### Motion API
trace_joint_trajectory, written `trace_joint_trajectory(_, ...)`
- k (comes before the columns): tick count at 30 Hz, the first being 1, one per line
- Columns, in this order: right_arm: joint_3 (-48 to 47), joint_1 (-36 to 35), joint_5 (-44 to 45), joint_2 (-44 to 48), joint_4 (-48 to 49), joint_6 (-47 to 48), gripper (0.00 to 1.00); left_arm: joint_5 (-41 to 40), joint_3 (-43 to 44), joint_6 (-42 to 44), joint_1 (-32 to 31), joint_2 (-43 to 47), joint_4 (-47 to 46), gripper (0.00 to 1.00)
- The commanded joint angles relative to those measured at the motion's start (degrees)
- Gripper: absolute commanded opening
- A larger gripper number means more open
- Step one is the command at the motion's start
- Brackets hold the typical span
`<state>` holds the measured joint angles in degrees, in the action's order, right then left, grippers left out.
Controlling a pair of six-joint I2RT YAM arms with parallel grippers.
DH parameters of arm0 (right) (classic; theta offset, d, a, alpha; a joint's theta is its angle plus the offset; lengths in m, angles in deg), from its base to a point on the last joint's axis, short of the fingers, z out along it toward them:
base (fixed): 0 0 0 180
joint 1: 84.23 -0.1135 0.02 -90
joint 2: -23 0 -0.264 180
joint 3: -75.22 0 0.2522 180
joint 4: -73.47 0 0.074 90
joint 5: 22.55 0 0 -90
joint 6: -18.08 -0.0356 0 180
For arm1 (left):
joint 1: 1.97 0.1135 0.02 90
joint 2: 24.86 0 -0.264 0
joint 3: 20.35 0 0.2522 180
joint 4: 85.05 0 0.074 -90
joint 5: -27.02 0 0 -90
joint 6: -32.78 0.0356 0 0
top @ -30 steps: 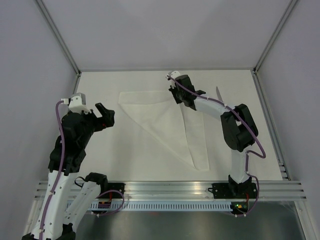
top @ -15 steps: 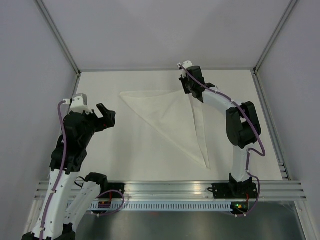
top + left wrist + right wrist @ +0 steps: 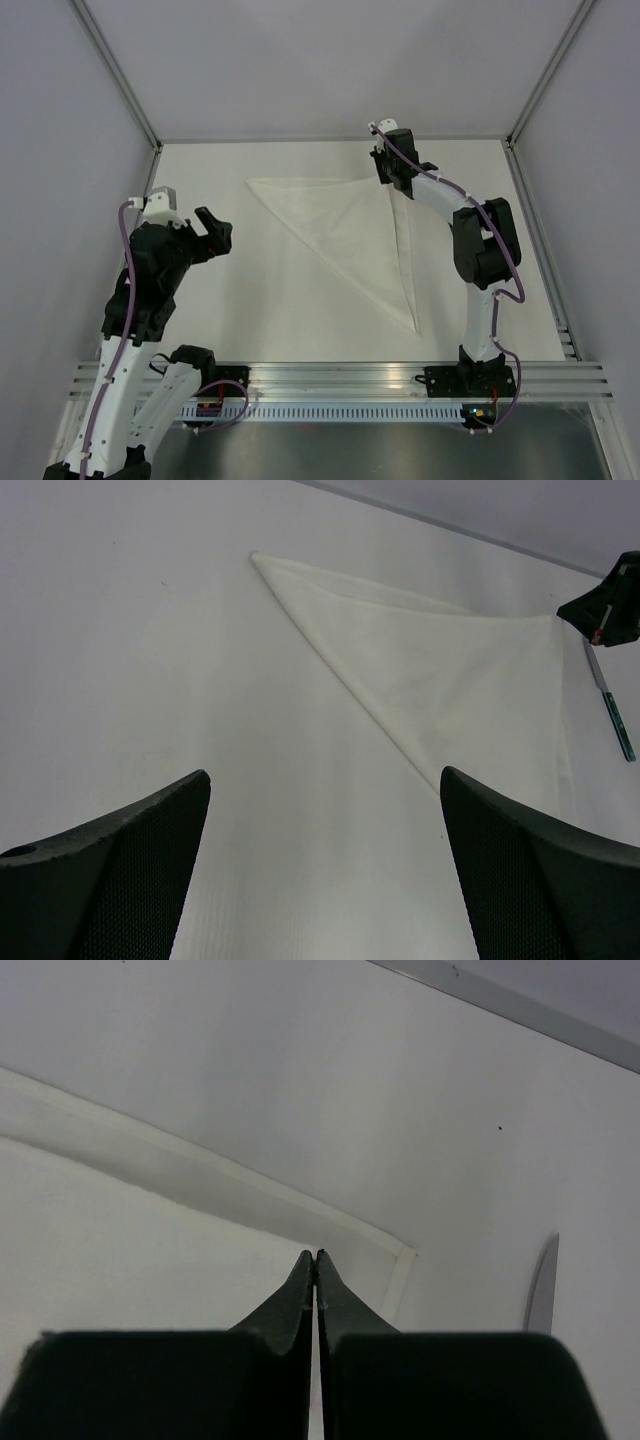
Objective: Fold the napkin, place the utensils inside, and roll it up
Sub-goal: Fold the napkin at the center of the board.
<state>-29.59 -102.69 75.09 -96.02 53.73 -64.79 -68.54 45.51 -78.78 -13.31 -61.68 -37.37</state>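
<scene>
- Two layers of the napkin [image 3: 345,225] lay as a flat triangle at the far middle of the table [image 3: 250,300], so the fold looked made.
- At its far-right corner the right gripper [image 3: 384,176] sat closed, probably setting that corner. I couldn't tell whether it pinched cloth.
- Off to the left, the left gripper [image 3: 217,232] hung wide open and empty, clear of the cloth.
- One knife [image 3: 610,702] lay just right of the napkin, apparently waiting to go inside.
</scene>
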Motion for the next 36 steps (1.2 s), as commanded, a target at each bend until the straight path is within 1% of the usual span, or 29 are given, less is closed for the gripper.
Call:
trace_joint_trajectory(1,-2.65,0.88,0.62,-1.21,0.79,-0.37,0.00,1.17,-0.33,0.29,0.17,-0.27,-1.92,1.00)
trace_joint_trajectory(17,-1.51,2.11,-1.40,1.07,0.53,-0.98,0.00,1.17,-0.59,0.29,0.17,0.08,-1.92,1.00)
trace_joint_trajectory(23,-1.33,1.67,-7.11,3.88,-2.72,-2.65,0.00,1.26,-0.68,0.03,0.17,0.61,-1.92,1.00)
trace_joint_trajectory(27,-0.71,-0.87,-7.38,5.64,-3.34,-3.09,0.01,1.34,-0.50,0.12,0.17,0.43,-2.01,1.00)
trace_joint_trajectory(31,-2.12,-1.05,-5.80,4.68,-3.78,-2.92,0.00,1.52,-0.42,0.20,0.17,0.69,-2.01,1.00)
trace_joint_trajectory(36,-0.36,-1.05,-6.58,6.96,-3.07,-2.83,0.01,1.17,-0.50,0.29,0.17,0.61,-1.92,1.00)
